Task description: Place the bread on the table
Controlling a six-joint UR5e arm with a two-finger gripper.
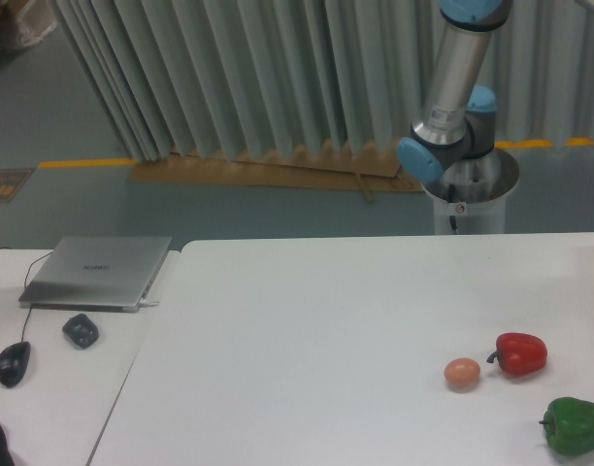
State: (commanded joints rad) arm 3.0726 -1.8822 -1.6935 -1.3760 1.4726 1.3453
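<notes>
Near the tabletop's (307, 330) right edge lie a red pepper (520, 353), a tan egg-like ball (462, 373) just beside it, and a green pepper (575, 425) toward the front right corner. Bread appears nowhere in view, and the hand is out of frame, only the arm (452, 87) showing. Best lowered onto the bare middle, well apart from the peppers.

On the surface (307, 320) we see an egg (462, 373) just left of one pepper (520, 353), another pepper (575, 425) nearer, to the right. Laptop (98, 272) sits on the desk (54, 408) at left (mouse (13, 363) in front); arm (452, 87) stands behind.
</notes>
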